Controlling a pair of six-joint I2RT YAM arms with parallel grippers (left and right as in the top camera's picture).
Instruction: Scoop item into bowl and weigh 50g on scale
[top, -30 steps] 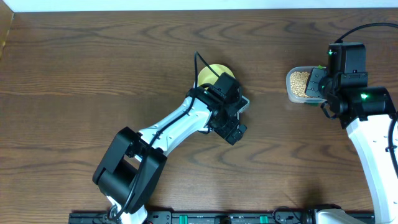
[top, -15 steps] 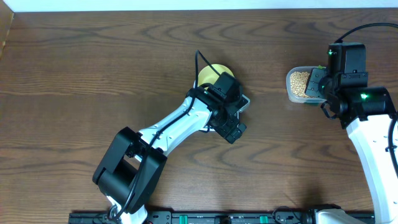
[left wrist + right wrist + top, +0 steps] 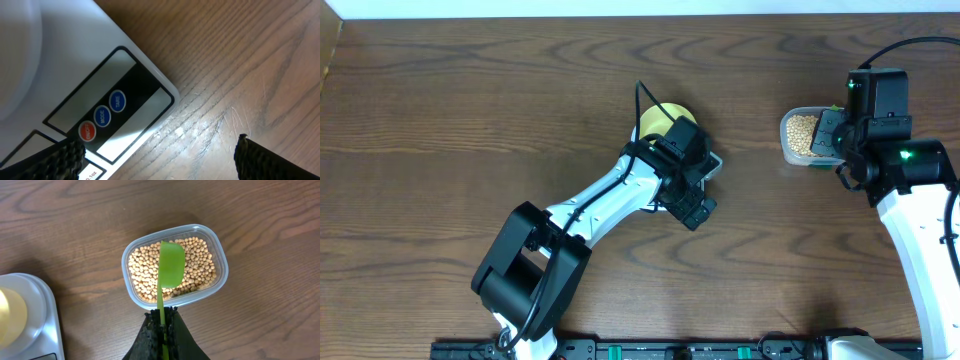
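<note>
Tan beans [image 3: 145, 275] fill a clear plastic tub [image 3: 218, 255] at the right [image 3: 803, 130]. My right gripper [image 3: 162, 315] is shut on the handle of a green scoop [image 3: 171, 265], whose blade hangs over the beans. The pale yellow bowl [image 3: 656, 116] sits on the white scale [image 3: 713, 162], mostly hidden under my left arm. In the right wrist view the bowl [image 3: 10, 317] and scale [image 3: 42, 310] show at the left edge. My left gripper [image 3: 159, 146] stands open just above the scale's front corner [image 3: 75, 60], over its red and blue buttons [image 3: 102, 117], holding nothing.
The brown wooden table [image 3: 470, 120] spreads all round. My left arm [image 3: 590, 210] lies diagonally across the middle. A black rail [image 3: 670, 350] runs along the near edge. A pale strip [image 3: 620, 8] borders the far edge.
</note>
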